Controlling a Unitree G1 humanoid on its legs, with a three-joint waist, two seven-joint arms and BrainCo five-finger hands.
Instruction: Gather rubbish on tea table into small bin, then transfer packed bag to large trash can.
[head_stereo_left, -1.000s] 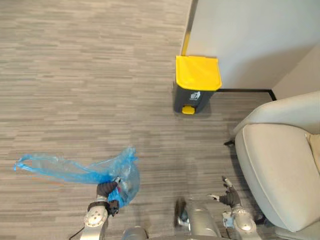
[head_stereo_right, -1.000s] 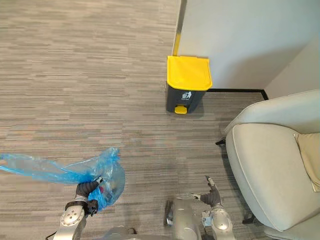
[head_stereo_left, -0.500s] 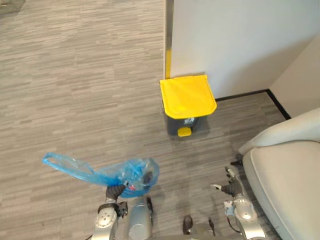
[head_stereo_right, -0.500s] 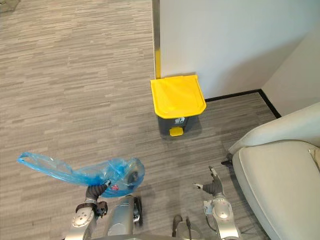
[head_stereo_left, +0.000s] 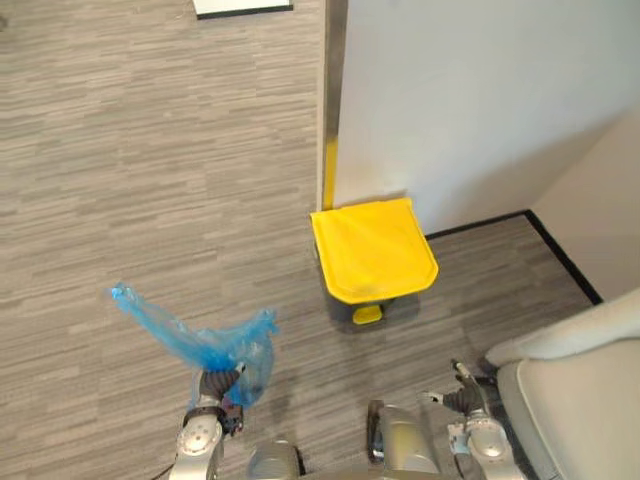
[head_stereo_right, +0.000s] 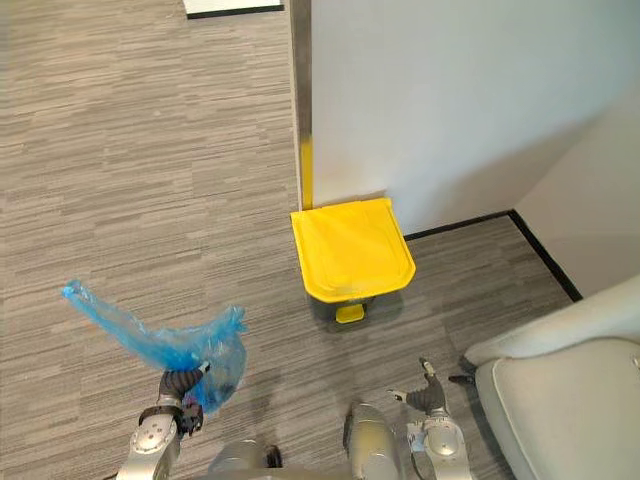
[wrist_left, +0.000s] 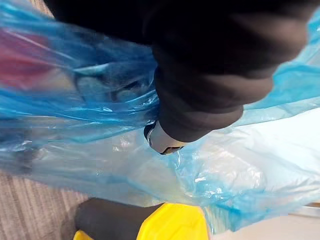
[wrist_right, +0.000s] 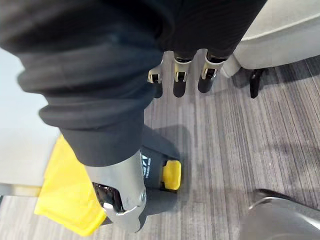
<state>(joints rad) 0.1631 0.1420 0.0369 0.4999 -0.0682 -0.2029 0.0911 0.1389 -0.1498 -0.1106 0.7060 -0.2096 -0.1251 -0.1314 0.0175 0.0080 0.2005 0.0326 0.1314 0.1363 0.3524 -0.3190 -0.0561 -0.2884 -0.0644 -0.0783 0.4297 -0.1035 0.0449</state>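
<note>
A blue plastic rubbish bag (head_stereo_left: 222, 345) hangs from my left hand (head_stereo_left: 216, 386), whose fingers are curled round its gathered neck; its loose end trails up and to the left. In the left wrist view the bag (wrist_left: 70, 125) wraps round the hand (wrist_left: 172, 125), with something red and dark inside it. The large trash can (head_stereo_left: 372, 250), dark grey with a shut yellow lid and a yellow pedal (wrist_right: 171, 175), stands against the wall ahead, right of the bag. My right hand (head_stereo_left: 462, 400) hangs low on the right with relaxed fingers (wrist_right: 180, 82) and holds nothing.
A white wall (head_stereo_left: 470, 100) with a metal corner strip rises behind the can. A pale upholstered armchair (head_stereo_left: 590, 400) stands at the lower right, close to my right hand. Grey striped carpet (head_stereo_left: 120, 180) spreads to the left. A white board edge (head_stereo_left: 242, 6) lies at the far top.
The camera has moved closer to the trash can, which now sits nearer and more central. The bag's loose end has swung from lying out leftward to pointing up-left. My left hand still holds it.
</note>
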